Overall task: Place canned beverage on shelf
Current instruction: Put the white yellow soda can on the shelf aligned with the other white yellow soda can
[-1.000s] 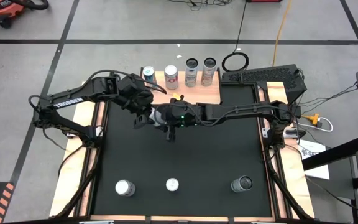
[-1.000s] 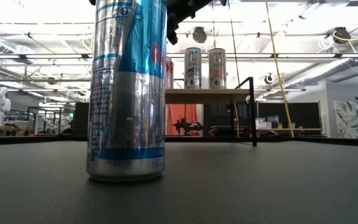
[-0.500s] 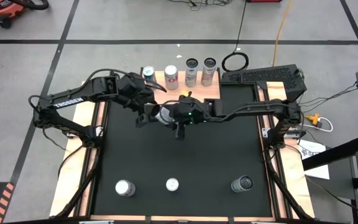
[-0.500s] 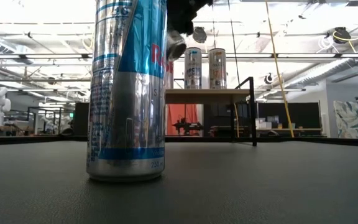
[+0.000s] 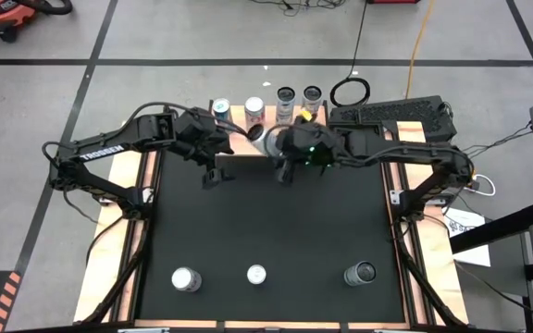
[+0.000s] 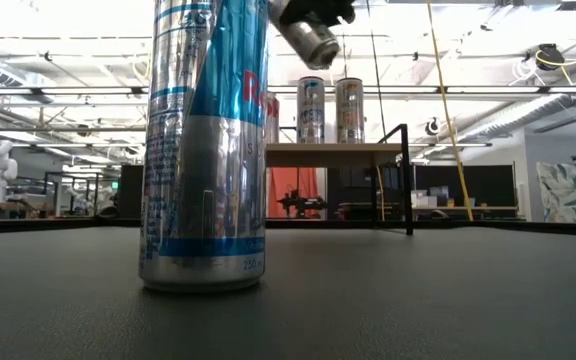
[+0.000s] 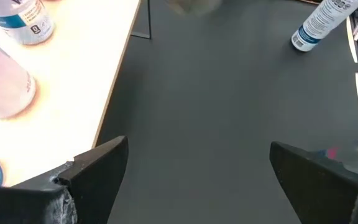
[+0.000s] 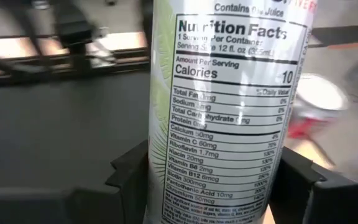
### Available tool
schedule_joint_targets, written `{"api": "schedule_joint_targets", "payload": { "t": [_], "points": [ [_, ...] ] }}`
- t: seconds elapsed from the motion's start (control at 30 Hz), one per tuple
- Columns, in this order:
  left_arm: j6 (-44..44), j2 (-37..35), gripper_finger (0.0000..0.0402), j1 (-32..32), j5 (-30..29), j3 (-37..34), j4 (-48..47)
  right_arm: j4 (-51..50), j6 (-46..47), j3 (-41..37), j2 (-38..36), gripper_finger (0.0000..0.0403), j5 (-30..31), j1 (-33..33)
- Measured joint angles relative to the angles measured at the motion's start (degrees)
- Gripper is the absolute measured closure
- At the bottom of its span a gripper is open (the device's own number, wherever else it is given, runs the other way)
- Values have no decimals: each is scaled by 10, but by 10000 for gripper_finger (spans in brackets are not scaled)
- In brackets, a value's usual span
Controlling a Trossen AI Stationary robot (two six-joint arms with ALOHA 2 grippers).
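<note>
My right gripper [image 5: 279, 148] is shut on a slim white canned beverage [image 8: 222, 118] with a nutrition label, held in the air just short of the shelf [image 5: 315, 137]. The low view shows the can [image 6: 308, 38] tilted, above the level of the shelf's pale top [image 6: 333, 150]. Several cans [image 5: 286, 100] stand on the shelf. My left gripper [image 5: 215, 166] hovers open by the shelf's left end, with nothing between its fingers [image 7: 98, 168]. My right gripper pinches the can's round side wall [image 8: 163, 177] between its two fingers [image 8: 129, 171], one on each side, lying across the can. The fingers come in slanting down from the table's right. The can is lifted clear and tilted, its lower end [image 6: 317, 44] showing below the gripper.
Three more cans stand along the mat's near edge [image 5: 186, 278], [image 5: 256, 275], [image 5: 360, 274]; the middle one fills the low view's foreground [image 6: 206, 140]. A black keyboard [image 5: 391, 116] lies to the right of the shelf. The black mat's middle [image 5: 266, 222] is bare.
My right gripper has carried the can up and toward the table's far edge and right, from over the mat's middle to the shelf's front. The can has risen and now shows tilted in the low view. My left gripper has stayed put.
</note>
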Motion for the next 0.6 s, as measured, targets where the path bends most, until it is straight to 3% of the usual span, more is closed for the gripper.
{"api": "schedule_joint_targets", "payload": {
  "t": [0.13,0.6],
  "points": [
    [0,0,8,-1,0,0,-8,-18,10,0,-26,182,38,-20],
    [0,0,8,-1,1,0,-35,-34,-2,0,-105,181,82,-53]
  ]
}}
